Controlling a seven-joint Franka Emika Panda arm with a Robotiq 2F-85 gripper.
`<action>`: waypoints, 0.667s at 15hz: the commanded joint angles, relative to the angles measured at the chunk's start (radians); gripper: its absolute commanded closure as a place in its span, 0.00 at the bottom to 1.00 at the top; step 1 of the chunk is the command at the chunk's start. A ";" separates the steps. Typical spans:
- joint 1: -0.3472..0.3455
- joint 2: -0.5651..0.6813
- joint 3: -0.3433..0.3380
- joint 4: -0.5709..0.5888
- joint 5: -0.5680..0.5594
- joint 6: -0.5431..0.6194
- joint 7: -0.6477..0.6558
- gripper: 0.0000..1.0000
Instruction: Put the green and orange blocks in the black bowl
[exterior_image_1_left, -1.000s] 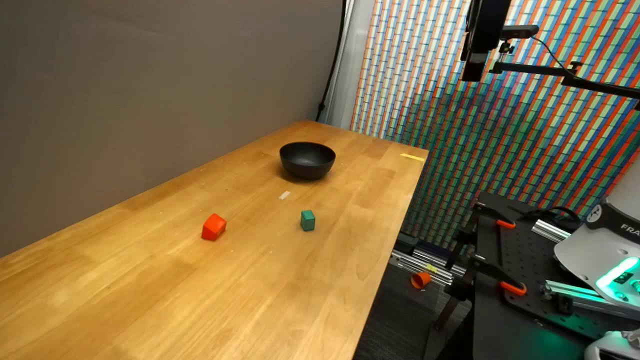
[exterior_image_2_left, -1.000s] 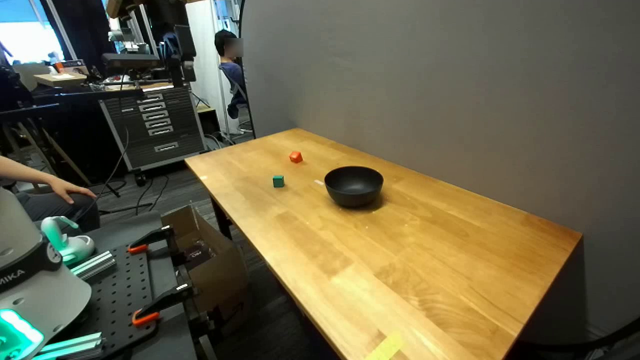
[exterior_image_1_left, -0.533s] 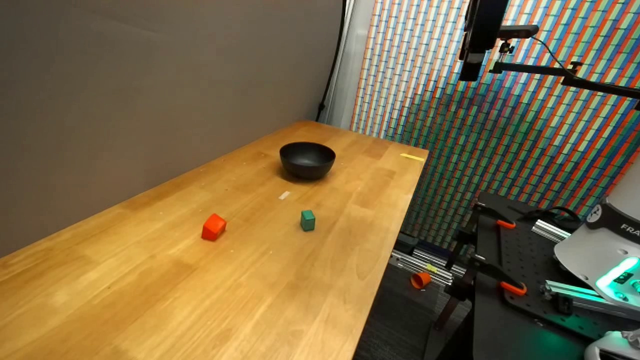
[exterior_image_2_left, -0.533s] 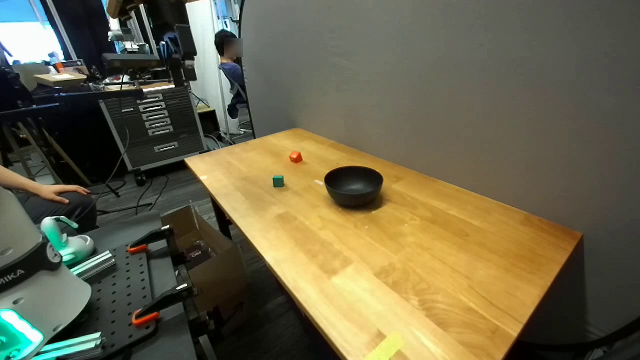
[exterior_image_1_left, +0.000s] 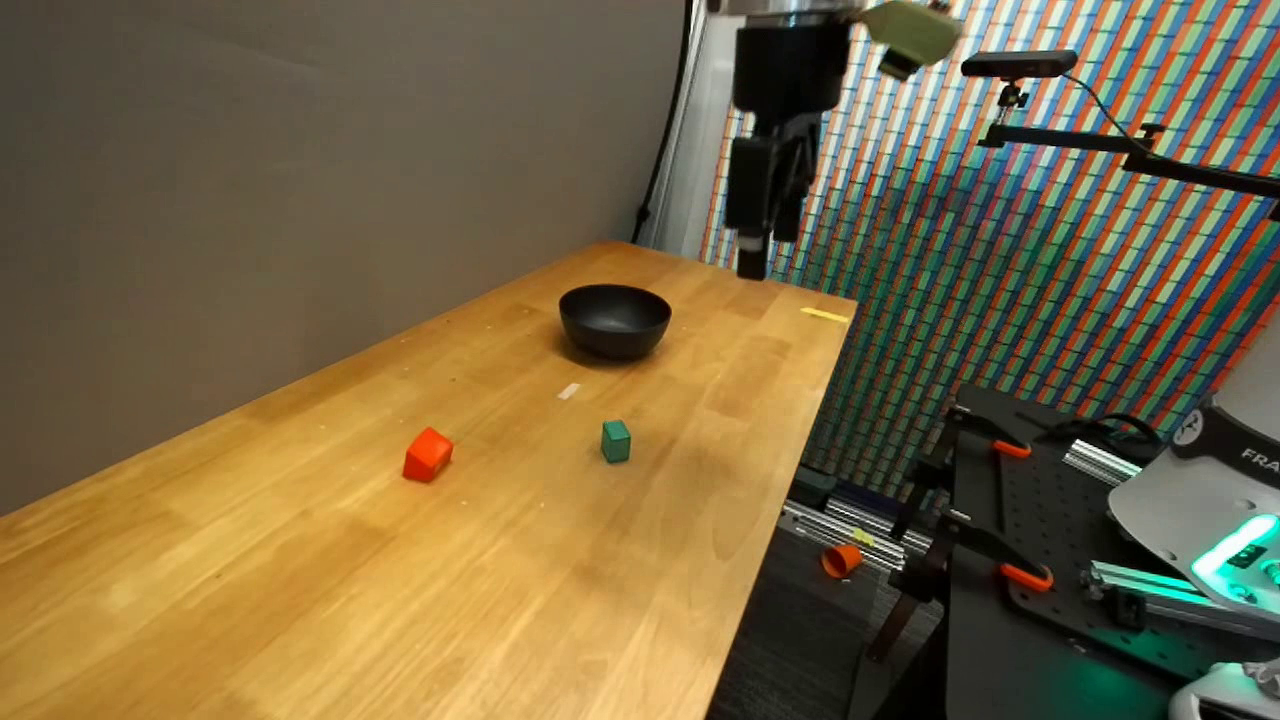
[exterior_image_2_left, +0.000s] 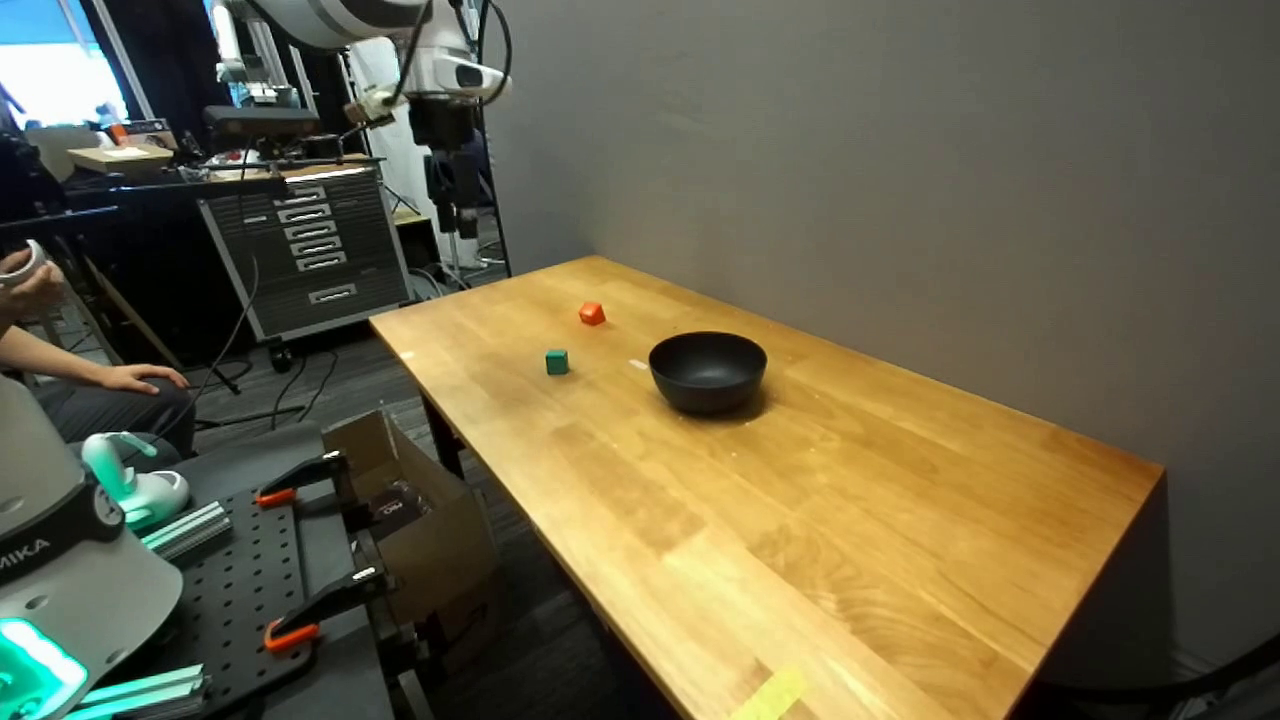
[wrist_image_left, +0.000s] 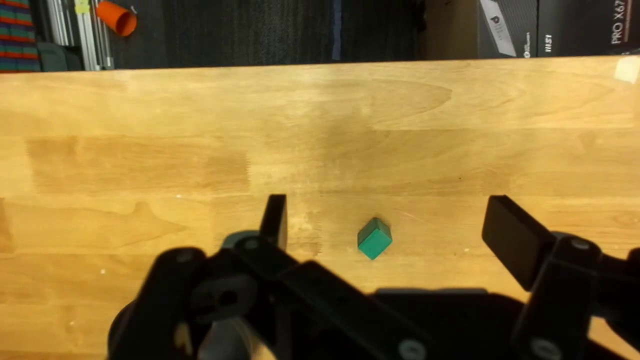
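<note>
The green block (exterior_image_1_left: 616, 441) stands on the wooden table and shows in both exterior views (exterior_image_2_left: 557, 362). The orange block (exterior_image_1_left: 428, 455), a red-orange piece, lies apart from it on the table (exterior_image_2_left: 592, 314). It does not show in the wrist view. The black bowl (exterior_image_1_left: 615, 322) stands upright with nothing visible inside (exterior_image_2_left: 708, 372). In the wrist view it is mostly hidden behind the gripper at lower left (wrist_image_left: 224, 342). My gripper (exterior_image_1_left: 768, 248) hangs high above the table (exterior_image_2_left: 458, 220), open and empty. In the wrist view the green block (wrist_image_left: 374, 239) shows far below, between the spread fingers (wrist_image_left: 387, 215).
The table (exterior_image_1_left: 480, 590) has a grey backdrop (exterior_image_1_left: 350, 180) along its far side. Small tape pieces (exterior_image_1_left: 825, 314) stick to the table. A camera on a stand (exterior_image_1_left: 1018, 65) is beside the arm. An orange cup (exterior_image_1_left: 841, 560) lies on the floor. A person's hand (exterior_image_2_left: 140, 378) is near the robot base.
The arm has swung into view: my gripper has moved over the table, left in the view with the patterned wall, and hangs lower. The blocks and bowl have not moved.
</note>
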 joint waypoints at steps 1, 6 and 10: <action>0.046 0.264 -0.064 0.186 0.022 0.022 0.036 0.00; 0.107 0.577 -0.169 0.448 0.034 0.056 0.076 0.00; 0.132 0.732 -0.216 0.607 0.103 0.048 0.081 0.00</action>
